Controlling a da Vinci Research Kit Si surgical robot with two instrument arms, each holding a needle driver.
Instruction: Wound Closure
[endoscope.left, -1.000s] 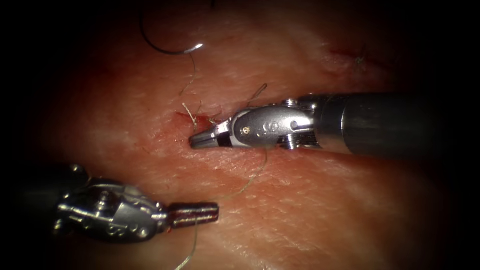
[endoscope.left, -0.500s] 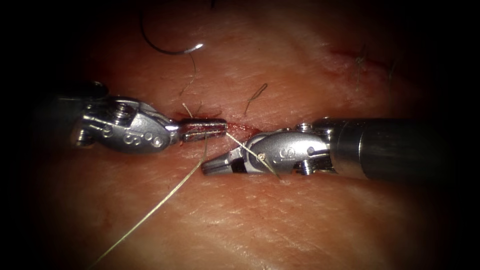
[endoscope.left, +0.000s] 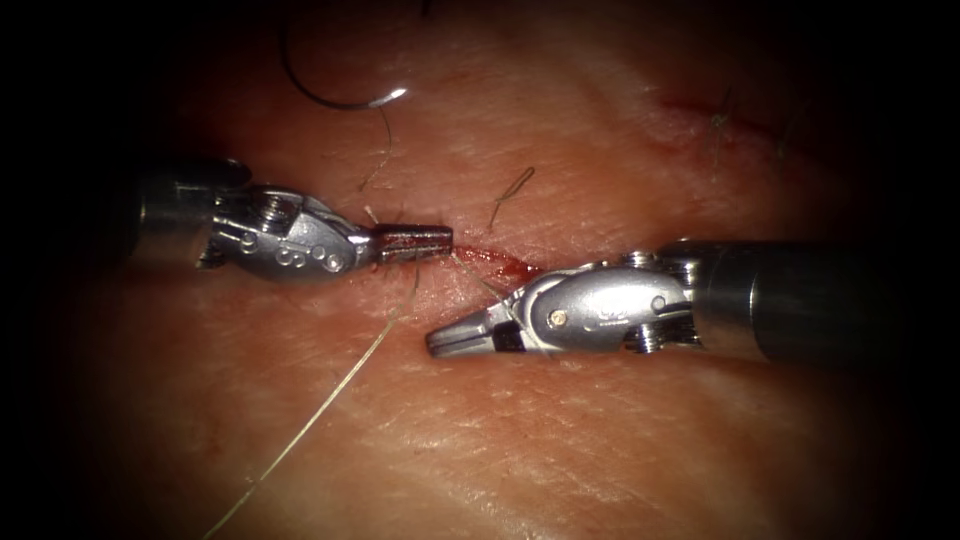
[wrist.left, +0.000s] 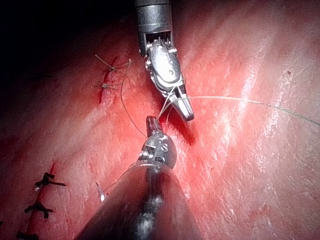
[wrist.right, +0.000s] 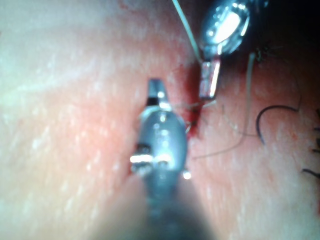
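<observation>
Dark curved needle (endoscope.left: 335, 95) free on tissue (endoscope.left: 600, 440)

The endoscope looks down on the tissue (endoscope.left: 560, 440) from above and in front, near enough that the cut (endoscope.left: 500, 262) lies mid-view. Each wrist view looks along its own shaft from very close, facing the other tool. All three share the cut, the left tool (endoscope.left: 415, 243) and the right tool (endoscope.left: 462, 338).
</observation>
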